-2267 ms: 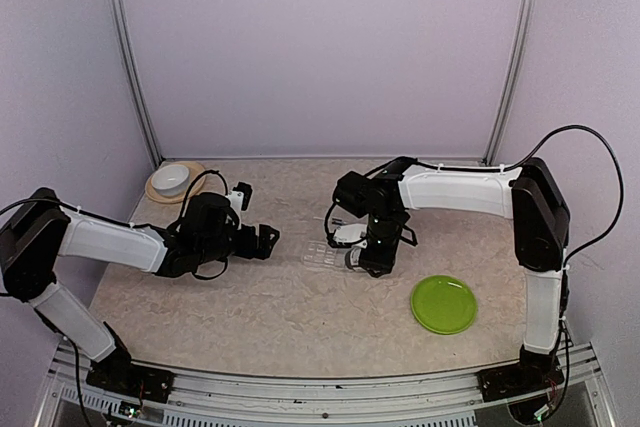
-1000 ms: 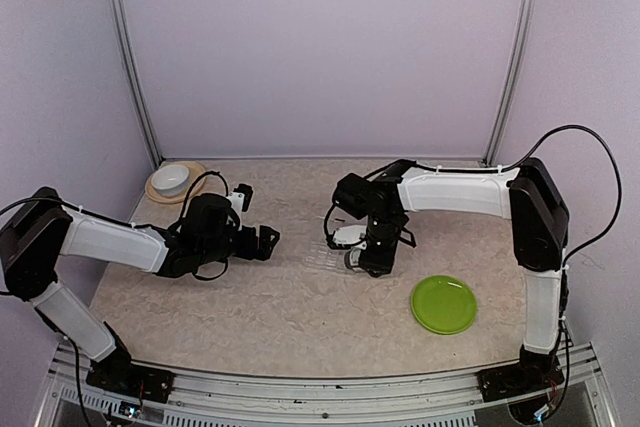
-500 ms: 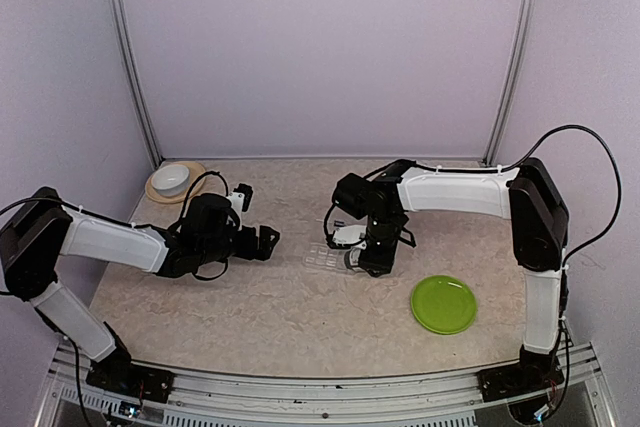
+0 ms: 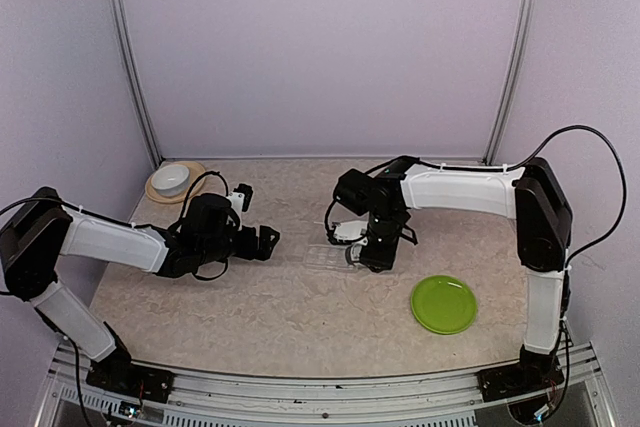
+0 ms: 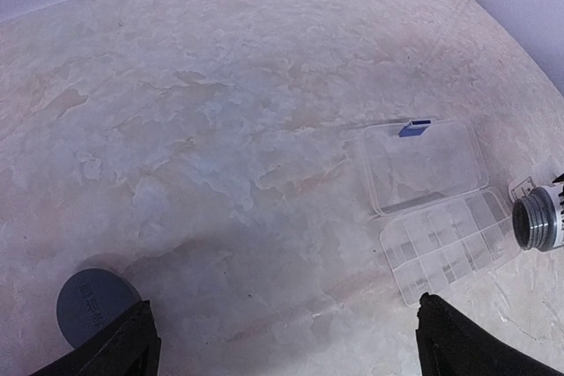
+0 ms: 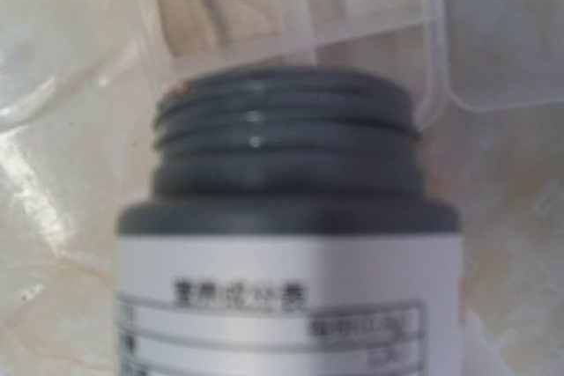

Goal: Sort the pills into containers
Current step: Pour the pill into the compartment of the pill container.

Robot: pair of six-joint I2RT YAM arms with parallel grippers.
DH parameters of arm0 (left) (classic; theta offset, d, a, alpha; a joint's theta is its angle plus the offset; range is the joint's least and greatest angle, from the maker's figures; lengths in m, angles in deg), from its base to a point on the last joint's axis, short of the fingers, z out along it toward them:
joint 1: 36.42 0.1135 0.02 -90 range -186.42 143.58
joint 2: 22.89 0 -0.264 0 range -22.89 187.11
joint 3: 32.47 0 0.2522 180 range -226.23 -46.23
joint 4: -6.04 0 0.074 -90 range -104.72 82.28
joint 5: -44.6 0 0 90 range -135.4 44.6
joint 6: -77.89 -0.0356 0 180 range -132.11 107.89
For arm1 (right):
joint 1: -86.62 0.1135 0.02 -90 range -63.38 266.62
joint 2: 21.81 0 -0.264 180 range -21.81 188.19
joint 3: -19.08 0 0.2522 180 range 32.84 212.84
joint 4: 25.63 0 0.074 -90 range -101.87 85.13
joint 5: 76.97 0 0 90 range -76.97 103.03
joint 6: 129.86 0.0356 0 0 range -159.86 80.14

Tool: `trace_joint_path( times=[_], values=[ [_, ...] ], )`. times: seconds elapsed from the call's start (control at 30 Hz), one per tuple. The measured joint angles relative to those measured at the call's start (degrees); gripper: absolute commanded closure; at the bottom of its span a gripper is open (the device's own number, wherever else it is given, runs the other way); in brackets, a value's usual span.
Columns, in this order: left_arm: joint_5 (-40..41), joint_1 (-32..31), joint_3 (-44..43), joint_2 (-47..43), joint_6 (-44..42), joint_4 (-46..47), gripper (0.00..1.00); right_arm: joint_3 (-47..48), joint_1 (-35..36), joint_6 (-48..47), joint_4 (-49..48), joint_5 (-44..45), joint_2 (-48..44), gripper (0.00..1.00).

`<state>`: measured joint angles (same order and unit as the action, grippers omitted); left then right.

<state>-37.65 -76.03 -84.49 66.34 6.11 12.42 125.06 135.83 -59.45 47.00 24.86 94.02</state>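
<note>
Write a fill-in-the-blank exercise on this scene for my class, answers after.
The right gripper holds an uncapped white-labelled bottle at the clear plastic compartment box, whose lid is ____.
The round grey cap lies on the ____.
The round flat plate is ____.
The empty left gripper stands ____.
Answers: open; table; green; open.

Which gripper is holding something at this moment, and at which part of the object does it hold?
The right gripper holds the open bottle by its labelled body; the threaded grey neck is free. The left gripper is open and holds nothing.

Lime-green plate (image 4: 443, 304), clear container (image 5: 423, 169) with blue tab (image 5: 414, 128), grey cap (image 5: 95, 304), grey-necked bottle (image 6: 286, 217), beige marbled table (image 5: 220, 129)
</note>
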Motion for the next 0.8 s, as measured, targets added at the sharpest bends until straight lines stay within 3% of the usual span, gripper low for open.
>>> trace_joint_path(
  times=[0.8],
  values=[
    [0.0,-0.13,0.0,0.02,0.0,0.0,0.01,-2.08,0.0,0.0,0.22,0.0,-1.55,1.0]
  ],
)
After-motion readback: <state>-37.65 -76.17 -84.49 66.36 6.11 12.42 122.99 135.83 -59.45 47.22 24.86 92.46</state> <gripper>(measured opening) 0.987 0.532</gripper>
